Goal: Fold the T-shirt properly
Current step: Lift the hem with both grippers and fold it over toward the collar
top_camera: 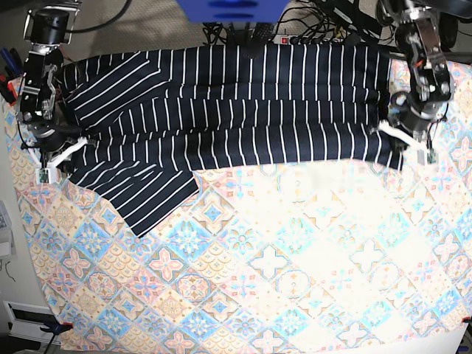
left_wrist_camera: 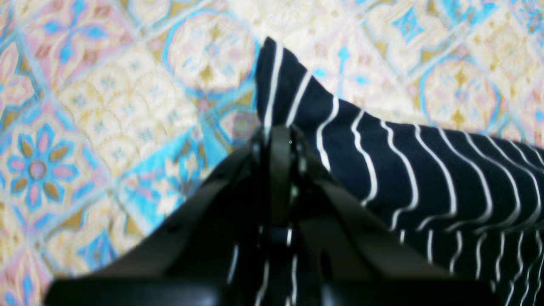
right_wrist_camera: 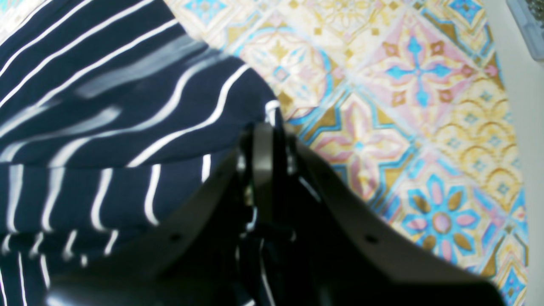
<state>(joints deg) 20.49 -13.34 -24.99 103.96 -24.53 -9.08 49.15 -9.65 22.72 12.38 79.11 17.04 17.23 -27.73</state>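
The counter is covered by one tile-patterned cloth, and across its far part one T-shirt is spread, seemingly half folded. From left to right, the right fingers and the left fingers, two in all, are clamped on opposite shirt edges, probably so the fabric is kept stretched for an even fold.

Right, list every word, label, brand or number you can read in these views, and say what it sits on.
None: no readable text in any view.
T-shirt: white pinstripes only, no print or visible tag.
Tile-patterned cloth: ornament only.
Grey object at the right wrist view's top corner: too blurred to read.
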